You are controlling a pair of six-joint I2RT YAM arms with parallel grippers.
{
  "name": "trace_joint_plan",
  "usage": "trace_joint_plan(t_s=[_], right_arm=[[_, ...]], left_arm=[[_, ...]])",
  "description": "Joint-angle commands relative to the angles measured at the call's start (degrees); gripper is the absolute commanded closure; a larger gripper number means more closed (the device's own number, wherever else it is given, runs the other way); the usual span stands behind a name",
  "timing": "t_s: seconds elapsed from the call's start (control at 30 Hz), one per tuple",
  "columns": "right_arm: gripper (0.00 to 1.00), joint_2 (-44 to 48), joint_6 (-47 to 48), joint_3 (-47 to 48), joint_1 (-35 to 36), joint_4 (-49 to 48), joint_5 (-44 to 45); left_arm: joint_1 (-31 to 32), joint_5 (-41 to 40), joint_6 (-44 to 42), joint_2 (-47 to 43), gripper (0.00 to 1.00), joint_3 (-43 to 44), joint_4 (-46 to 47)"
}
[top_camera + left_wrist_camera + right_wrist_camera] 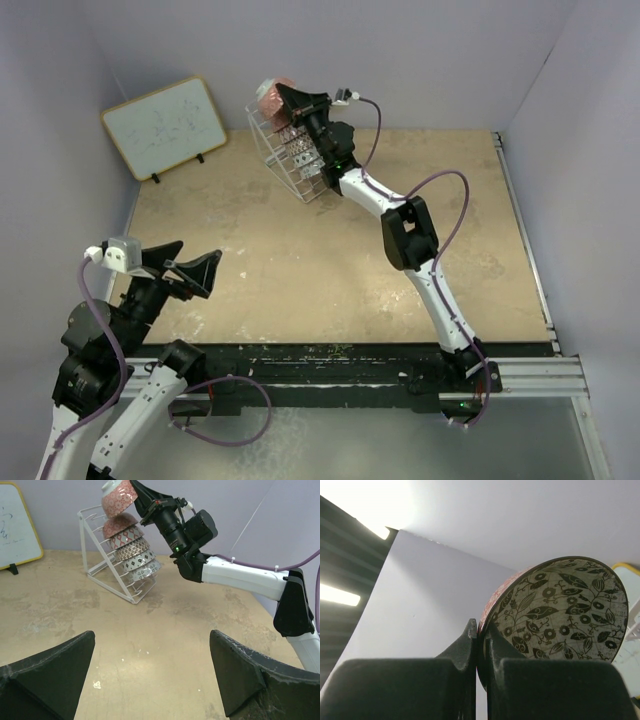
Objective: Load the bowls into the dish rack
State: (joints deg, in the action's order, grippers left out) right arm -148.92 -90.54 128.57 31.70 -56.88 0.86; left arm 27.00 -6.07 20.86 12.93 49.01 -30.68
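Red patterned ceramic bowl (119, 497) pinched at rim by right tool (479, 630) over white wire dish rack (92, 555) holding patterned bowls (132, 550), far on tan counter (300, 260); wood-framed whiteboard (165, 125) left of it, scribbles unreadable; left tool (152, 635) spread wide, empty

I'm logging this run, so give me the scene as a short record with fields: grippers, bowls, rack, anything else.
right gripper: shut on the red bowl by its rim, at the rack top end
rack: far side, tilted, a row of bowls in it
left gripper: open, empty, near left
whiteboard: far left, propped up
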Motion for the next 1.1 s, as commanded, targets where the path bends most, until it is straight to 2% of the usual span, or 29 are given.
trace_joint_plan(t_s=[0.0,0.2,0.7,1.07], right_arm=[[1.00,-0.1,1.0,7.0,-0.3,-4.1,2.9],[1.00,-4.0,1.0,11.9,-0.5,-1.7,4.4],[1.00,-5.2,1.2,12.6,-1.0,0.3,6.5],[1.00,-8.7,1.5,17.6,-2.4,3.0,9.0]], left_arm=[[-0.3,-0.2,-1.6,-0.8,0.01,2.1,0.4],[-0.3,-0.6,-2.3,-1.3,0.01,2.4,-0.6],[-0.3,-0.6,-3.6,-1.6,0.01,2.8,-1.3],[-0.3,-0.9,-4.0,-1.8,0.01,3.7,-2.2]])
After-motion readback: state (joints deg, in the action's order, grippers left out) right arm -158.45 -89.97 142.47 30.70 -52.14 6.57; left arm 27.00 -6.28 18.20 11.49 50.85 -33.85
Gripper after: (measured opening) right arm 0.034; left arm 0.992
